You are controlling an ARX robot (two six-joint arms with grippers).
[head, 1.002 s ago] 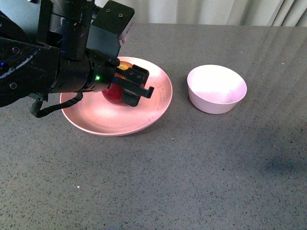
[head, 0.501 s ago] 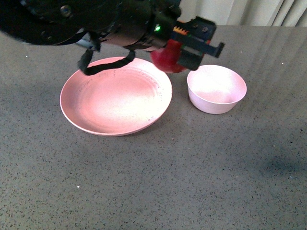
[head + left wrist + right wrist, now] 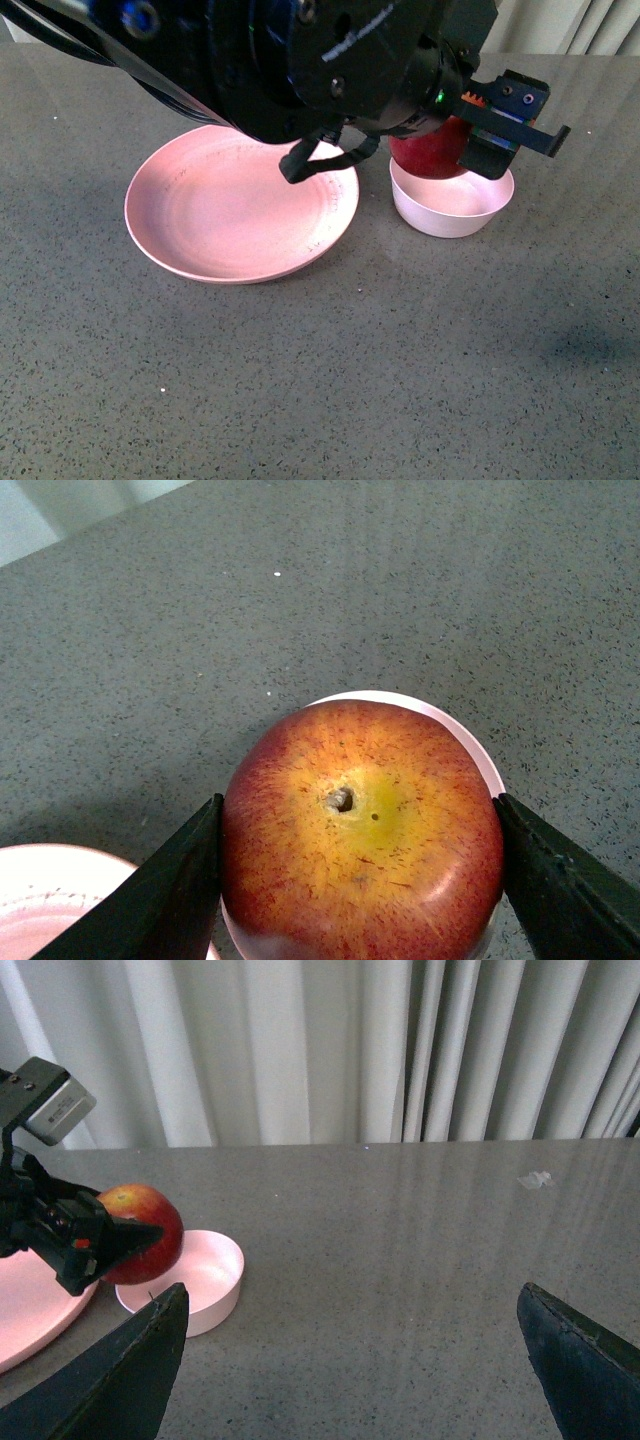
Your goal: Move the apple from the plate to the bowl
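Note:
My left gripper (image 3: 455, 135) is shut on the dark-red apple (image 3: 428, 155) and holds it just above the small pale bowl (image 3: 455, 208). In the left wrist view the apple (image 3: 362, 830) sits stem-up between the black fingers (image 3: 175, 890), with the bowl's rim (image 3: 470, 745) showing behind it. The wide pink plate (image 3: 240, 215) lies empty to the left of the bowl. In the right wrist view the apple (image 3: 140, 1232) hangs over the bowl (image 3: 205, 1280), with the plate's edge (image 3: 30, 1305) beside it. My right gripper (image 3: 350, 1360) is open and empty, off to the right over bare table.
The grey speckled tabletop (image 3: 400, 370) spreads in front of plate and bowl. Pale curtains (image 3: 350, 1050) hang behind the table's far edge. My left arm (image 3: 280, 60) reaches across above the plate's far side.
My left gripper has lifted the apple off the plate and carried it to the right, from the plate's middle to above the bowl. The plate is now empty.

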